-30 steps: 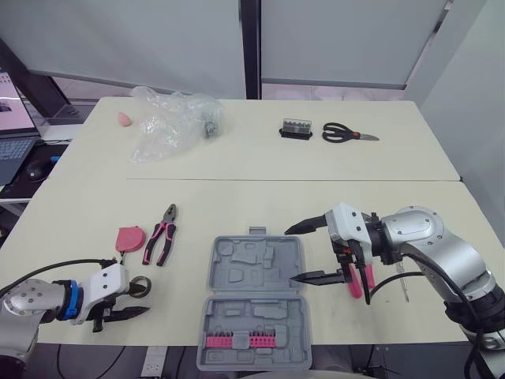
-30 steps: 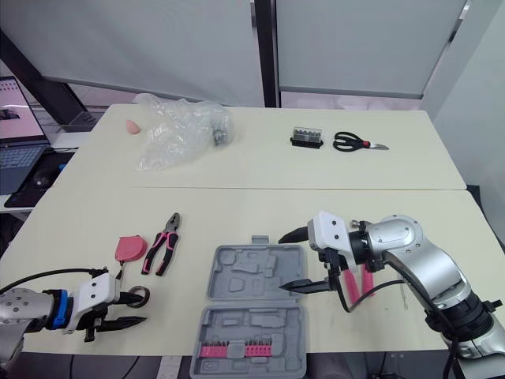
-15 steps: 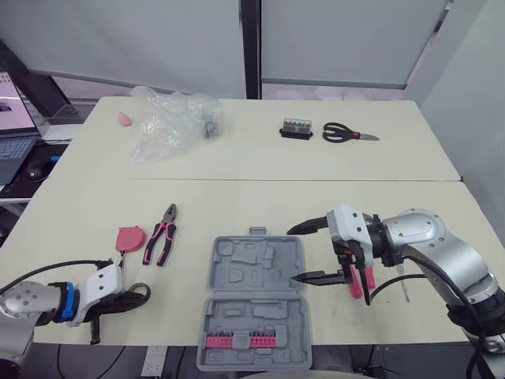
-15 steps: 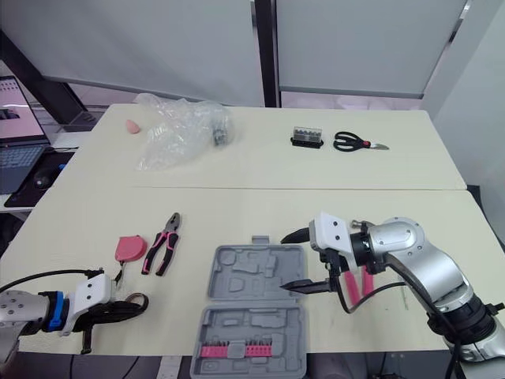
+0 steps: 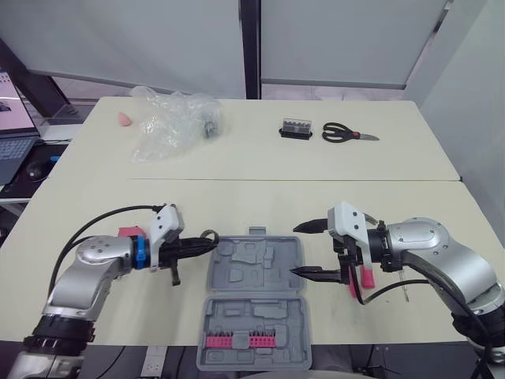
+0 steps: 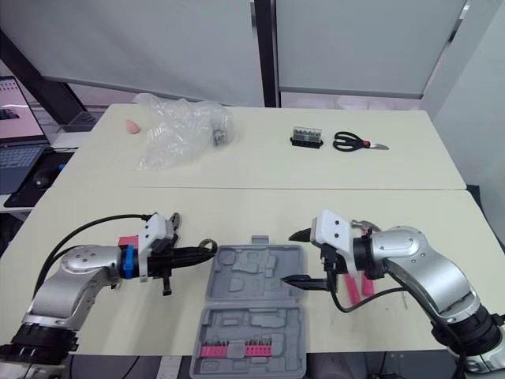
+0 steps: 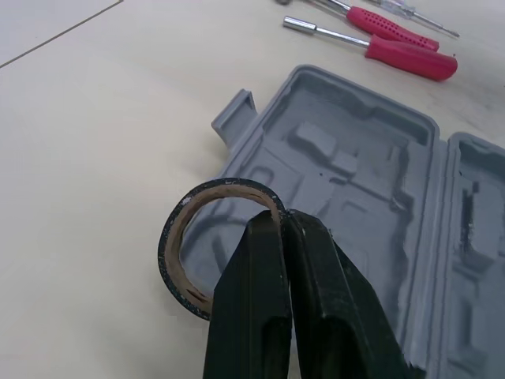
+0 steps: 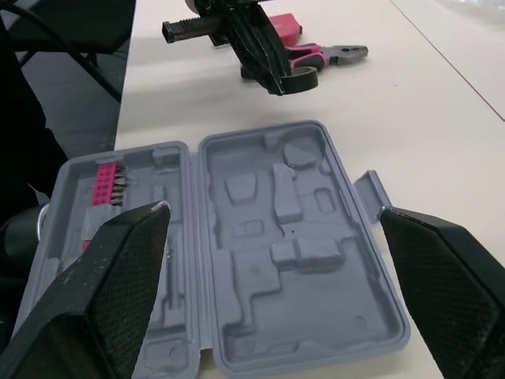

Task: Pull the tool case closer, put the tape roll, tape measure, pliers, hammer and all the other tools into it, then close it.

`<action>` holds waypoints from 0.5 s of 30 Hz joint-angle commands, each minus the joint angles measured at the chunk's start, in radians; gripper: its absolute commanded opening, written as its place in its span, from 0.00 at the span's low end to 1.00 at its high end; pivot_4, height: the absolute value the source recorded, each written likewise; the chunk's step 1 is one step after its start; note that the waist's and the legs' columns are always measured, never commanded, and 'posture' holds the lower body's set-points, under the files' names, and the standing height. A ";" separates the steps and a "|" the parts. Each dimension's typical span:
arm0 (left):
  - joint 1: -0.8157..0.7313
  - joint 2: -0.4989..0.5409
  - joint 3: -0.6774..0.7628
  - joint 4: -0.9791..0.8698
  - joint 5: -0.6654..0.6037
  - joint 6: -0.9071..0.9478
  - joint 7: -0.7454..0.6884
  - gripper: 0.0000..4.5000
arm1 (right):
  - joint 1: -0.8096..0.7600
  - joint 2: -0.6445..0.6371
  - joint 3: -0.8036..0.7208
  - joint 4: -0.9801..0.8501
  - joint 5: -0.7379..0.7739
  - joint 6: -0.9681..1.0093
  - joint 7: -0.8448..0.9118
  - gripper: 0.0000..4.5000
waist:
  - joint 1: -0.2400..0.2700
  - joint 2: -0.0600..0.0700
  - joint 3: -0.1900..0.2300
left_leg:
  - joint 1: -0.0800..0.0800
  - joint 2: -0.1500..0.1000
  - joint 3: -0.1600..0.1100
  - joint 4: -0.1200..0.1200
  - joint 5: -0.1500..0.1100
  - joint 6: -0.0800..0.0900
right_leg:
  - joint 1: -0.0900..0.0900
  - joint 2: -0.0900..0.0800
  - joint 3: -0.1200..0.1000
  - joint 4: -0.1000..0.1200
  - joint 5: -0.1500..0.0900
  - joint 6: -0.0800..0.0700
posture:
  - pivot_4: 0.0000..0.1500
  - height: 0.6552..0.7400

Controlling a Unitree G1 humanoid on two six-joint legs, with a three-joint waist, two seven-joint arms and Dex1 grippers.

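The grey tool case (image 5: 254, 314) lies open near the table's front edge, with a pink bit strip (image 5: 237, 341) in its near half. My left gripper (image 5: 207, 241) is shut on the black tape roll (image 7: 170, 245) and holds it just off the case's far-left corner. My right gripper (image 5: 306, 250) is open beside the case's right edge, nothing between its fingers. Pink screwdrivers (image 7: 404, 60) lie on the table behind it. The pink tape measure (image 8: 284, 24) and the pliers (image 8: 323, 54) lie behind my left arm.
A crumpled plastic bag (image 5: 170, 122), a small pink object (image 5: 125, 118), a black bit holder (image 5: 296, 128) and scissors (image 5: 347, 134) sit on the far table. A laptop (image 5: 12, 150) stands past the left edge.
My left gripper closed on the tape roll near the front-left edge, then carried it right and forward to the case's corner. The right gripper has barely moved.
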State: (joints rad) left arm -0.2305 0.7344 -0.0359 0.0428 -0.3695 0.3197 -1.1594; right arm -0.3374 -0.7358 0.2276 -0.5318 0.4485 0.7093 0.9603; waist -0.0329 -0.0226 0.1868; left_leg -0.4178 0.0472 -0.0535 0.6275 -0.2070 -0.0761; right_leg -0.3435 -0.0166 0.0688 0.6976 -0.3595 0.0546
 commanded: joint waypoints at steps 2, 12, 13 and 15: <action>-0.060 -0.035 -0.057 0.027 0.046 0.010 0.015 0.00 | -0.022 0.002 0.005 -0.033 -0.011 0.022 -0.032 1.00 | -0.001 0.000 0.000 | 0.000 0.000 0.000 0.000 0.000 0.000 | 0.000 0.000 0.000 0.000 0.000 0.000 | 1.00 1.00; -0.038 -0.037 -0.108 -0.004 0.084 0.045 0.018 0.00 | -0.031 0.013 0.016 -0.020 -0.034 0.018 -0.060 1.00 | 0.000 0.000 0.000 | 0.000 0.000 0.000 0.000 0.000 0.000 | 0.000 0.000 0.001 0.000 0.000 0.000 | 1.00 1.00; -0.032 -0.037 -0.108 -0.009 0.085 0.049 0.020 0.00 | -0.031 0.014 0.018 -0.020 -0.036 0.017 -0.061 1.00 | 0.000 0.000 0.000 | 0.000 0.000 0.000 0.000 0.000 0.000 | 0.000 0.000 0.000 0.000 0.000 0.000 | 1.00 1.00; -0.024 -0.038 -0.109 -0.015 0.086 0.050 0.024 0.00 | -0.031 0.017 0.021 -0.019 -0.038 0.015 -0.063 1.00 | 0.000 0.000 0.000 | 0.000 0.000 0.000 0.000 0.000 0.000 | 0.000 0.000 0.000 0.000 0.000 0.000 | 1.00 1.00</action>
State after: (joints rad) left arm -0.2589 0.6927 -0.1509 0.0698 -0.2847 0.3694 -1.1410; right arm -0.3536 -0.7240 0.2577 -0.5349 0.4133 0.7339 0.9024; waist -0.0326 -0.0226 0.1868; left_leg -0.4182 0.0472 -0.0534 0.6275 -0.2070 -0.0761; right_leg -0.3437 -0.0168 0.0693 0.6972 -0.3596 0.0546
